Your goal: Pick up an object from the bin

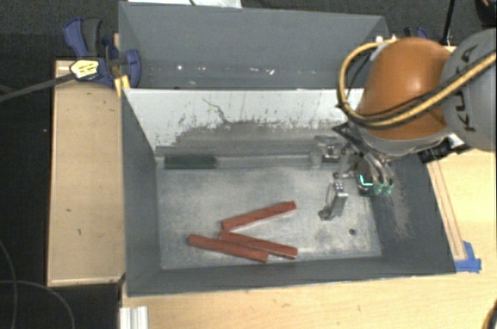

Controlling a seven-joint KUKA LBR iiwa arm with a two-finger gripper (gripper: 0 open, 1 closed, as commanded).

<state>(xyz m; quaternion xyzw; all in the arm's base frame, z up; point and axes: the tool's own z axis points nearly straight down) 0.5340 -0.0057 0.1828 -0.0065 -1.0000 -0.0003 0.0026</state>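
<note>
Metal hand (335,205) hangs low in bin (233,184), right of red-brown sticks (256,244); grip unclear.

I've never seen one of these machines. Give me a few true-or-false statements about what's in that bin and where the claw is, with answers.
1. Three reddish-brown sticks lie on the floor of the bin. True.
2. The claw is directly over the sticks. False: it is to their right, apart from them.
3. A dark green bar lies at the back left of the floor. True.
4. The sticks stand upright against a wall. False: they lie flat.
</note>
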